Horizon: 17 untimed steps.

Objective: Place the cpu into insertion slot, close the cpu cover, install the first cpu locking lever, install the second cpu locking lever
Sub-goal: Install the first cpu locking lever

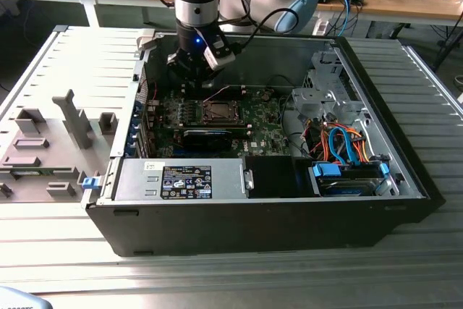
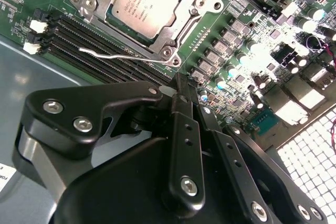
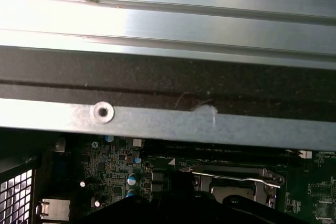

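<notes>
On the exterior view's left stood a grey moulded tray of parts holders [image 1: 51, 142], outside the open black computer case [image 1: 253, 229]. It was well apart from the work, presumably a staging place. Further right, the black two-fingered gripper [image 1: 189, 70] hung over the green circuit board [image 1: 260, 124], close to the silver-rimmed square insertion slot [image 1: 217, 111]. In the second wrist view its fingers [image 2: 184, 124] were pressed together with nothing between them. The flat silvery-beige cpu [image 2: 147, 1] lay seated in the slot with the thin silvery frame of the cpu cover [image 2: 202, 4] down around it. A thin silver wire lever [image 2: 121, 53] ran along one side (whether latched I cannot tell). Orange and blue cables [image 1: 347, 142] filled the right end.
</notes>
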Tool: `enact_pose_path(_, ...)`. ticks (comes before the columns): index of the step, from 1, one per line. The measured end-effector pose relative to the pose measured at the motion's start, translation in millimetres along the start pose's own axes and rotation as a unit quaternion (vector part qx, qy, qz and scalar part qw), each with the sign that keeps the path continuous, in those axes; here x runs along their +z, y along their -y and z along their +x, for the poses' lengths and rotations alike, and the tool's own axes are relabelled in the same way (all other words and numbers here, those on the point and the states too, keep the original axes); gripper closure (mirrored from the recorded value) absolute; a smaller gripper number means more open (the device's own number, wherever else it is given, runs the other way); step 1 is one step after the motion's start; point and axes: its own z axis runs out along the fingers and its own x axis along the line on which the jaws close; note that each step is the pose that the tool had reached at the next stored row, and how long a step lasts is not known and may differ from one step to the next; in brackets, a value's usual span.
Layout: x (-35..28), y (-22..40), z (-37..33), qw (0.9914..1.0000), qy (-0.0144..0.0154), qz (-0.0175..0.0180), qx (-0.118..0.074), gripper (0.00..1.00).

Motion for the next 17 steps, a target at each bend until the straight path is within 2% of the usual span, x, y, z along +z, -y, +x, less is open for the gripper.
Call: enact_pose_path(17, 3.3, -0.3, 0.0, 1.0, 0.0001, -0.0001, 0.0, 0.89)
